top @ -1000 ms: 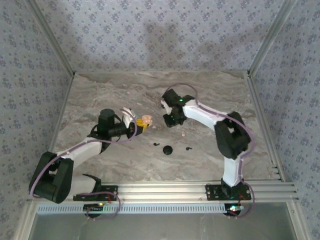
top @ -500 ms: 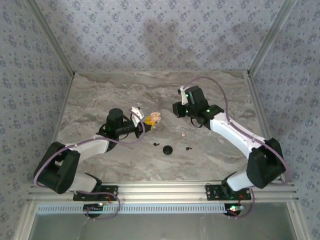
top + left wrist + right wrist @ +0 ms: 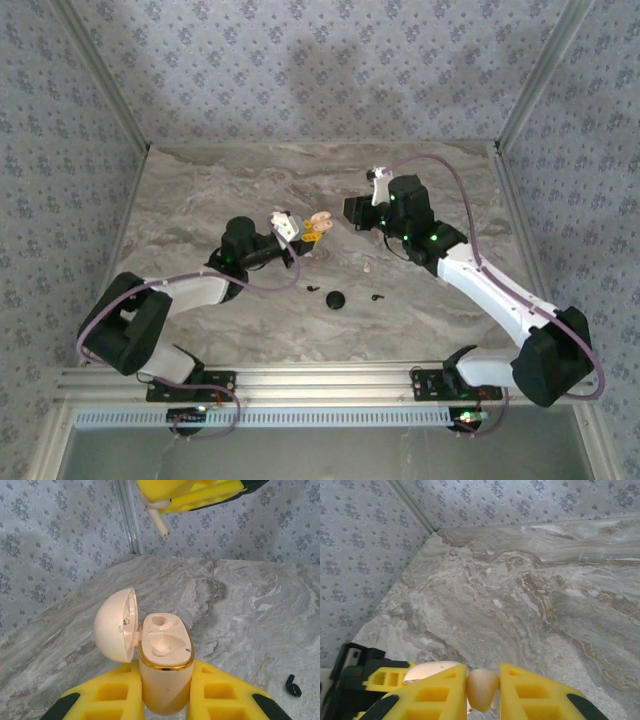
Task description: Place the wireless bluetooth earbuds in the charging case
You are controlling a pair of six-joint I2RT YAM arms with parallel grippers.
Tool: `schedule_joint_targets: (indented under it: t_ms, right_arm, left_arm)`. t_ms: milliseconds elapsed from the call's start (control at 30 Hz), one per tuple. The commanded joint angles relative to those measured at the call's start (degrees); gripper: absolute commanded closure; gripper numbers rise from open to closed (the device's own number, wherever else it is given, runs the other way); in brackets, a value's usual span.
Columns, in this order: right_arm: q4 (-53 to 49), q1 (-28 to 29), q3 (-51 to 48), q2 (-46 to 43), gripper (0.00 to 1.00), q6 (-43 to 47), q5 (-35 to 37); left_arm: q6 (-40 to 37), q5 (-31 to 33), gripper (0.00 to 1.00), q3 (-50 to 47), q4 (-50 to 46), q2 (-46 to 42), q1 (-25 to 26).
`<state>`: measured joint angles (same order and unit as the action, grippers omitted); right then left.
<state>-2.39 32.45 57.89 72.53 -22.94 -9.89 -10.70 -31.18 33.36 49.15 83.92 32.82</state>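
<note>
Since one second ago my right arm has swung its elbow far out to the right, and the left arm has carried the charging case (image 3: 165,655) forward, so the two now meet over the counter (image 3: 200,200). The left jaws are closed on the body of the case, which stands upright with its lid (image 3: 114,625) hinged open to the side; the wells I can see look empty. The right jaws pinch a cream earbud (image 3: 482,682) by its bulb, the stem sticking out toward the case, near it but apart. I judge the earbud very light, hard and smooth, so it can slip or turn between the pads; the hold belongs on the bulb, leaving the stem free for the well. Two black buds (image 3: 313,290) (image 3: 377,296) lie on the counter beside a black puck (image 3: 336,299).
</note>
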Motion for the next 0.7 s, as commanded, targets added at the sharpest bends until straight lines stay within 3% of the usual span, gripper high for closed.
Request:
schedule_joint_targets:
  t_ms: [0,667]
  right_arm:
    - [2.81,1.55,-0.42,-1.17,0.78,-0.98,-0.36]
    - [15.88,4.63,-5.55,0.04,0.77,-6.37,-5.63]
  left_arm:
    - [-0.99,-0.37,0.88,1.96,5.32,0.87,0.57]
    - [0.58,0.86,0.89,2.67,7.87,0.81,0.93]
